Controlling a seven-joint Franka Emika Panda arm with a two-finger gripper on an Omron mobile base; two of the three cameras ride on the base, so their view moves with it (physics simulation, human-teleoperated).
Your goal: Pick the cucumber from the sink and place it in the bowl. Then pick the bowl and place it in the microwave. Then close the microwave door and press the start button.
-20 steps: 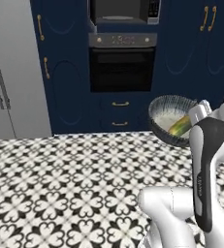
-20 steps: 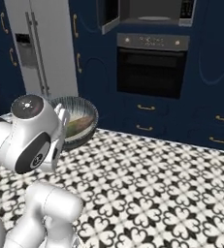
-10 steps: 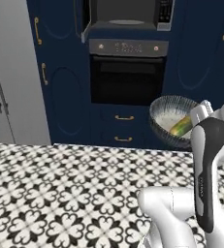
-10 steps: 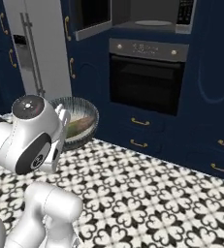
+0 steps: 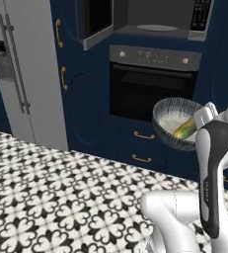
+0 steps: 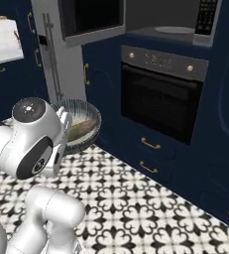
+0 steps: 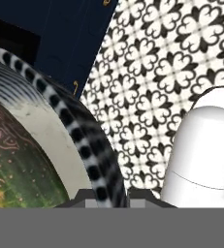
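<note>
The grey-blue streaked bowl (image 5: 171, 118) hangs tilted in the air in front of the oven, with the yellowish-green cucumber (image 5: 185, 129) lying inside it. My gripper (image 5: 206, 113) is shut on the bowl's rim at its right side. From the right base view, the bowl (image 6: 85, 123) and cucumber (image 6: 78, 131) sit just beside my hand (image 6: 64, 122). In the hand view the striped rim (image 7: 86, 143) runs down between my fingertips, and the cucumber (image 7: 17, 180) fills the lower left. The microwave (image 5: 158, 22) stands open above, its turntable (image 5: 157, 28) bare and its door (image 5: 96, 21) swung out left.
A black oven (image 5: 150, 91) with a bar handle sits under the microwave, with navy drawers (image 5: 142, 143) below it. A grey fridge (image 5: 24, 74) stands at the left. The patterned black-and-white floor (image 5: 51, 197) lies between me and the cabinets.
The whole picture has shifted: the base has driven closer, so oven and microwave look larger and nearer. The bowl with the cucumber stays in my gripper, unchanged relative to the arm.
</note>
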